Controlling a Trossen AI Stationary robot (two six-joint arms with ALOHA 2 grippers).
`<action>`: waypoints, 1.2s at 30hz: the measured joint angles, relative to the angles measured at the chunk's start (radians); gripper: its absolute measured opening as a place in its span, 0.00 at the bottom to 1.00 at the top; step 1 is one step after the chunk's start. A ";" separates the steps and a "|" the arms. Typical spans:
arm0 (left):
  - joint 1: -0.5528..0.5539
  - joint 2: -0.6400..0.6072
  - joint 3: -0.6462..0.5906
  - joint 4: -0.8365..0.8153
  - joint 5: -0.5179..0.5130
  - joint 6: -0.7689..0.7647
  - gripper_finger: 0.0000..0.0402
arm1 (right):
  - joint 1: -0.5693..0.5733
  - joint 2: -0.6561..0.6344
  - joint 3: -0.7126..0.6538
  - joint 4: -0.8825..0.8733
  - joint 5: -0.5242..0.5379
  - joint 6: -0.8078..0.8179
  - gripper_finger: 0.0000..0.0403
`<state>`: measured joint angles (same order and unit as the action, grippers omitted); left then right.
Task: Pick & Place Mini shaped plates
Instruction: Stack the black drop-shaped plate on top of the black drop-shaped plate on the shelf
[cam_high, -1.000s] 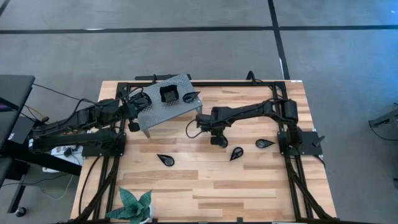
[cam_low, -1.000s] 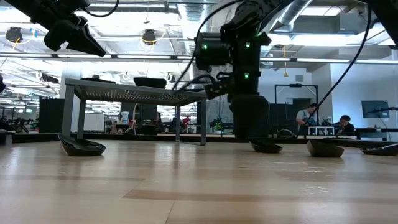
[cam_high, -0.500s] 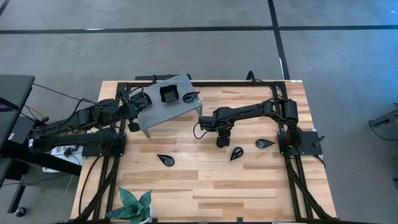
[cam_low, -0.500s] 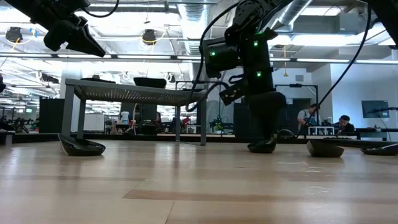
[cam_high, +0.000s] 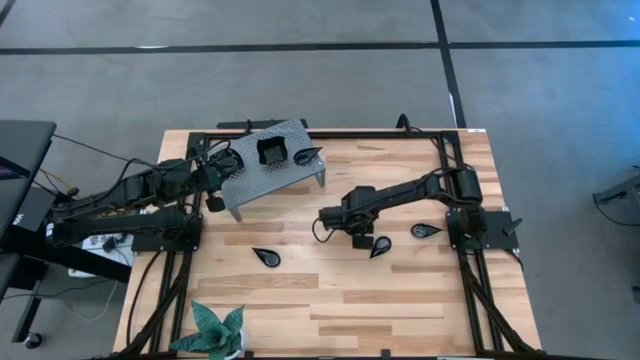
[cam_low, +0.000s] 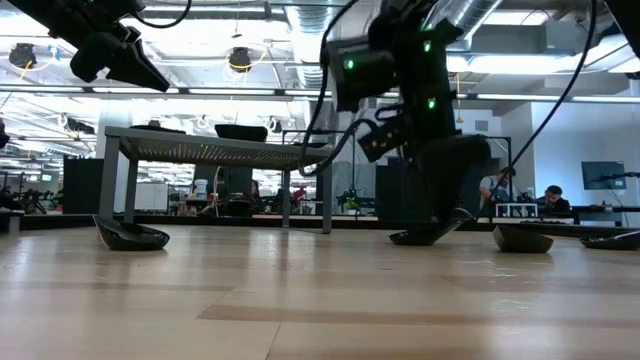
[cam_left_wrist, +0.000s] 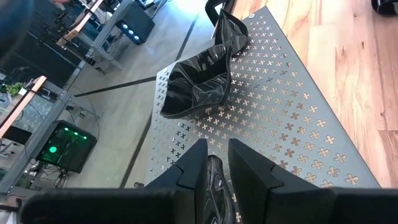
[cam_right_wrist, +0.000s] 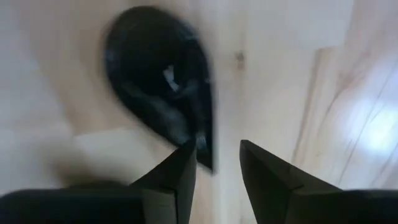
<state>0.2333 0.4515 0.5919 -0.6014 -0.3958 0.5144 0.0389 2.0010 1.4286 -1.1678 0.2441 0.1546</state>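
My right gripper (cam_high: 360, 240) is open and low over the table, at the left side of a glossy black teardrop plate (cam_high: 380, 246). In the right wrist view its fingers (cam_right_wrist: 186, 163) point down at the plate's pointed end (cam_right_wrist: 204, 157). Two more teardrop plates (cam_high: 266, 257) (cam_high: 425, 230) lie flat on the wood. A squarish plate (cam_high: 271, 151) and a teardrop plate (cam_high: 307, 155) sit on the grey perforated stand (cam_high: 250, 180). My left gripper (cam_left_wrist: 216, 163) is slightly open and waits above the stand's left end. My right gripper points down at the teardrop plate's pointed end (cam_right_wrist: 204, 157), with one fingertip (cam_right_wrist: 188, 152) right at the rim. The view is blurred, and I cannot tell whether it touches the plate. The plate (cam_low: 420, 237) is on the table.
A green leafy plant (cam_high: 218, 330) stands at the near left edge. The stand's legs (cam_low: 327, 195) rise at the far left of the table. Bare wood lies between the plates at the near middle and right.
My right gripper has gone toward the table's near edge and a little right, to the teardrop plate. The plates and my left arm have kept still.
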 joint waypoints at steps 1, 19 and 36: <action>0.000 0.000 0.000 0.000 0.000 0.000 0.17 | 0.012 0.000 0.010 -0.010 -0.001 0.006 0.29; 0.000 0.000 0.000 0.000 0.000 -0.004 0.17 | 0.081 -0.001 -0.042 0.139 -0.131 -0.019 0.29; 0.000 0.000 0.000 0.000 0.000 -0.004 0.17 | 0.091 0.000 -0.042 0.172 0.049 -0.207 0.29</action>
<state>0.2335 0.4515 0.5919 -0.6010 -0.3954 0.5106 0.1302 2.0006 1.3870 -0.9959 0.2933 -0.0526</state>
